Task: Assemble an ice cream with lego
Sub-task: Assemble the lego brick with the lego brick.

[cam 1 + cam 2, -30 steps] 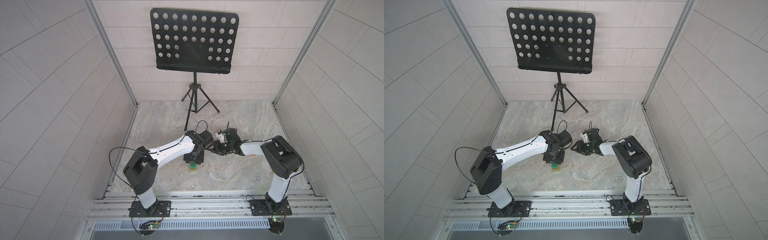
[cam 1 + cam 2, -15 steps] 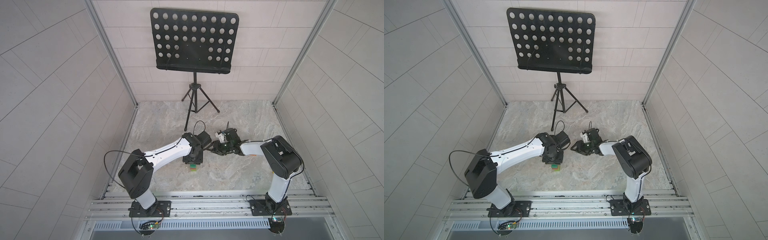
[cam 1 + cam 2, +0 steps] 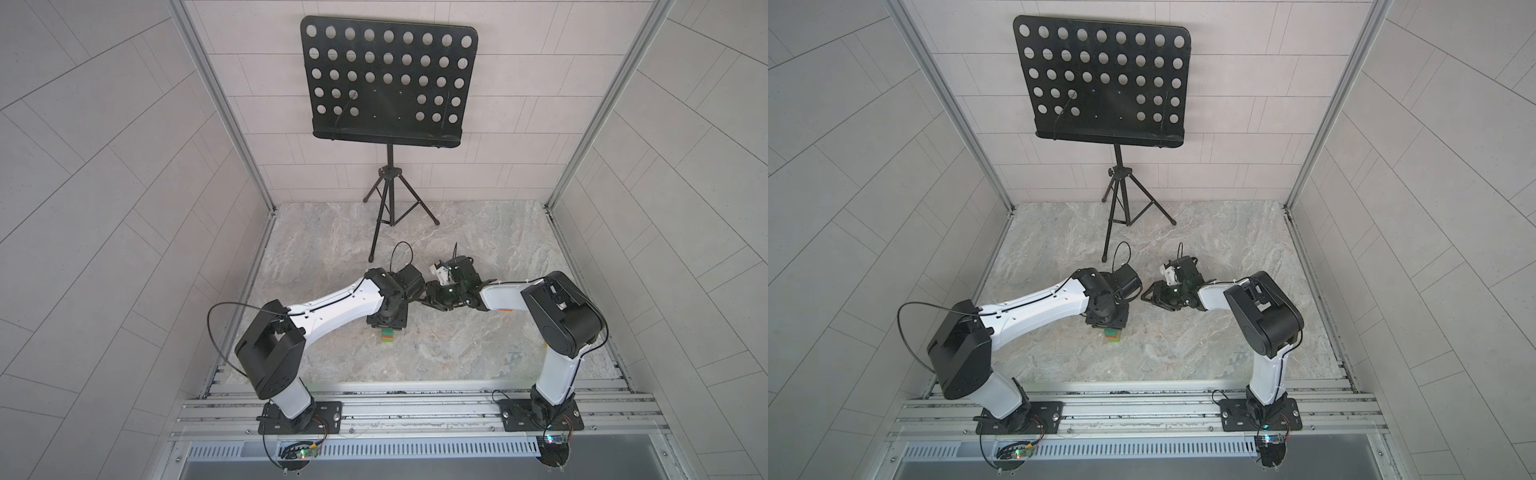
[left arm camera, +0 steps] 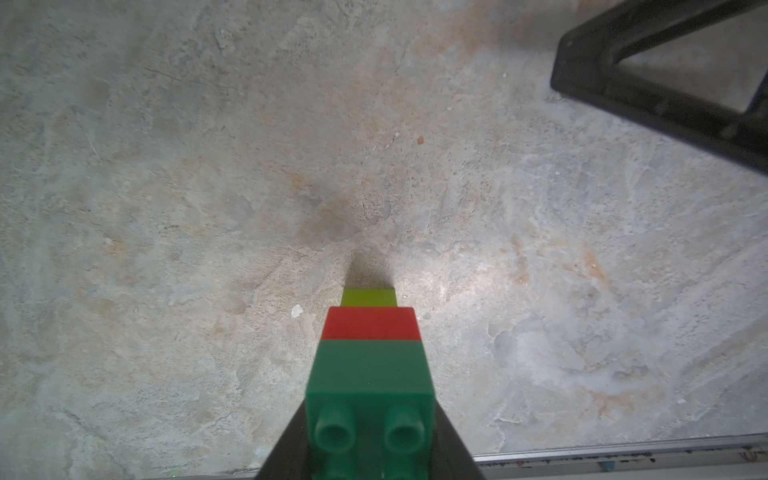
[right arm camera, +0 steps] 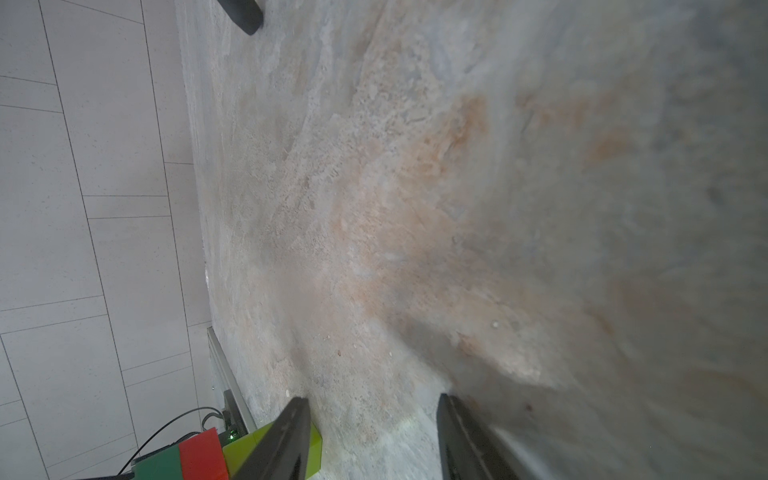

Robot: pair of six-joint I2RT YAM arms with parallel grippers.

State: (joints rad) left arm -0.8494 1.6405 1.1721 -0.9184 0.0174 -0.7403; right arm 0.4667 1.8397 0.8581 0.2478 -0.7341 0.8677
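The ice cream (image 3: 387, 336) (image 3: 1113, 335) is a small stack of lego bricks. In both top views it sits a little below the middle of the frame, right under the tip of the left arm (image 3: 332, 303).

The left pincer (image 4: 370, 453) is closed tight on the ice cream. In the left wrist view, at the bottom middle of the frame, its black fingers (image 4: 291, 453) squeeze the dark green brick (image 4: 370, 374) from both sides. The round bumps on that brick face the camera. Next comes the red brick (image 4: 370, 324). The lime-green brick (image 4: 368, 298) is at the far end, pointing down at the bench (image 4: 166, 166). A small dark shadow lies just past it. I cannot tell if the stack touches the bench.

The right pincer (image 5: 374, 440) is partly open and holds nothing. In the right wrist view its two black fingers (image 5: 286, 440) stand apart at the bottom of the frame, with only bare bench between them. The ice cream shows in the lower left corner of that frame, and one finger covers part of its lime-green end. In both top views the right pincer is near the middle of the frame, just to the right of the left arm's wrist.

A black music stand (image 3: 386, 79) with round holes fills the upper middle of both top views. Its legs stand on the far part of the bench.
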